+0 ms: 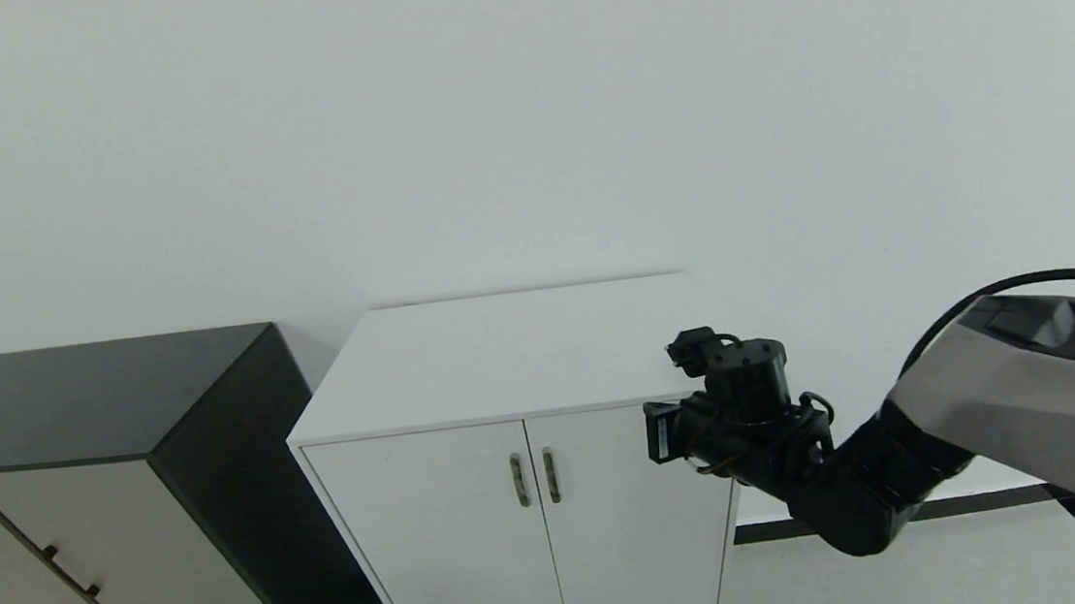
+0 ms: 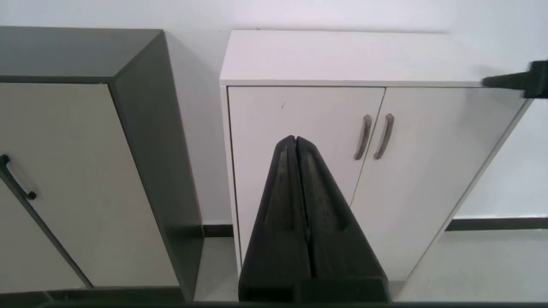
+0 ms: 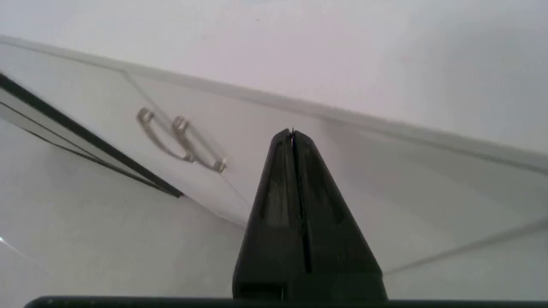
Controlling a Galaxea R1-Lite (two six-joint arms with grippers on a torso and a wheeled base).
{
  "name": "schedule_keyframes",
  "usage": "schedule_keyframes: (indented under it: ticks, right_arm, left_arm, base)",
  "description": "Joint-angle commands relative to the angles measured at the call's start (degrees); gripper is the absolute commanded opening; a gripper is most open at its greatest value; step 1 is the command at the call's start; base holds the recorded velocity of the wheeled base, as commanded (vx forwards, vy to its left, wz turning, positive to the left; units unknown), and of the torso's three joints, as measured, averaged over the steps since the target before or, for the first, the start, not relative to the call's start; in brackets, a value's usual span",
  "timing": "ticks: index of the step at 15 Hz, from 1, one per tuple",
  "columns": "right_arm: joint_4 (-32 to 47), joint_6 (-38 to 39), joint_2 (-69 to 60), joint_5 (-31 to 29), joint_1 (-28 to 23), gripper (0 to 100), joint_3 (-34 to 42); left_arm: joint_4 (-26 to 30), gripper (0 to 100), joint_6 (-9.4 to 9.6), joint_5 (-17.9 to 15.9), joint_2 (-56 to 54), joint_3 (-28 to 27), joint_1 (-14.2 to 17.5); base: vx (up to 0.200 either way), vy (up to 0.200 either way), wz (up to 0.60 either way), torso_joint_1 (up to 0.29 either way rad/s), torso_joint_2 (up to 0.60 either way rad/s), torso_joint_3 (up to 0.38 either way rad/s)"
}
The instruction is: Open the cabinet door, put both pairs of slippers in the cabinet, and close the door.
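Against the wall point(image 1: 521, 118) stand two cabinets side by side. The larger is a dark cabinet point(image 1: 223, 485) on the left, with pale fronts and small dark pulls. Just beside it, with a narrow gap between, is the white cabinet point(image 1: 503, 354), the one for the slippers. Its flat top is bare and both doors are shut, the left door point(image 1: 431, 535) and right door point(image 1: 645, 526) meeting flush at the middle. A black baseboard strip point(image 1: 983, 501) runs along the foot of the wall to the right of it.

The right arm point(image 1: 902, 465) comes in from the right, its black wrist in front of the cabinet's upper right corner, over the top of the right door. The right gripper point(image 3: 292, 137) points at the white front point(image 3: 360, 180) near its top edge, off to one side of the handles, its fingers pressed together with nothing between them. The left gripper point(image 2: 296, 141) hangs back from the cabinet point(image 2: 334, 56), aimed at the left door, fingers likewise closed flat against each other and holding nothing.

Two slim metal handles point(image 1: 518, 480) point(image 1: 551, 475) stand upright, one each side of the seam, near the top of the doors.
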Motion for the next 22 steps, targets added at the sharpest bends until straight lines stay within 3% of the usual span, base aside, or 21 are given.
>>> schedule_keyframes:
  ticks: [1, 6, 11, 19, 22]
  right_arm:
    - [0.0, -0.4, -10.9, -4.1, 1.5, 0, 9.2]
    - [0.0, -4.8, -23.3, -14.6, 0.0, 0, 25.3]
    - [0.0, -6.8, -35.3, -23.5, -5.4, 0, 41.9]
    - [1.0, -15.0, -53.0, -23.6, -19.2, 0, 58.0]
    - [12.7, -15.1, -63.3, -21.9, -24.9, 0, 58.0]
  left_arm:
    - [0.0, 0, -0.02, 0.0, 0.1, 0.0, 0.0]
    - [0.0, 0, -0.11, 0.1, 0.1, 0.0, 0.0]
    - [0.0, 0, -0.02, 0.1, 0.1, 0.0, 0.0]
    - [0.0, 0, -0.19, 0.1, 0.1, 0.0, 0.0]
    - [0.0, 0, -0.19, 0.2, 0.1, 0.0, 0.0]
  base:
    - [0.000, 0.000, 0.00, 0.000, 0.00, 0.000]
    - [0.000, 0.000, 0.00, 0.000, 0.00, 0.000]
    - [0.000, 0.000, 0.00, 0.000, 0.00, 0.000]
    - [0.000, 0.000, 0.00, 0.000, 0.00, 0.000]
    - [0.000, 0.000, 0.00, 0.000, 0.00, 0.000]
